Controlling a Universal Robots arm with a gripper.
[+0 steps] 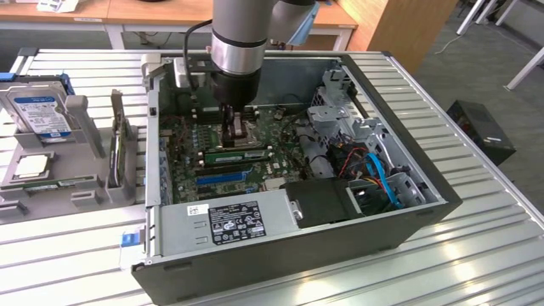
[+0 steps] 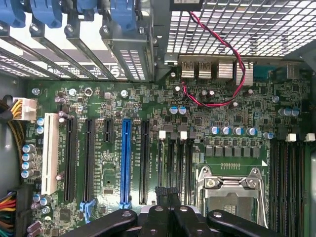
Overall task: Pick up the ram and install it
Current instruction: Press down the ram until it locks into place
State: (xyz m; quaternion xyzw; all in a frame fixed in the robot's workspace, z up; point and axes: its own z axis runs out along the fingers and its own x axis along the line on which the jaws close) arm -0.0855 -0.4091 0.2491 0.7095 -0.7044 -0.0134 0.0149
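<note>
Thin green ram (image 1: 236,155) lies on the motherboard; hand (image 2: 168,193) pressed together, empty.

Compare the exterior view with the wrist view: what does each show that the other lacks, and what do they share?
Exterior view: the arm, the power supply, a hard drive at the exterior view's left, and the green ram on the motherboard. Wrist view: a red-and-black wire and a white slot. Both: the motherboard, the blue expansion slot, the CPU socket and the gripper, jaws shut.
</note>
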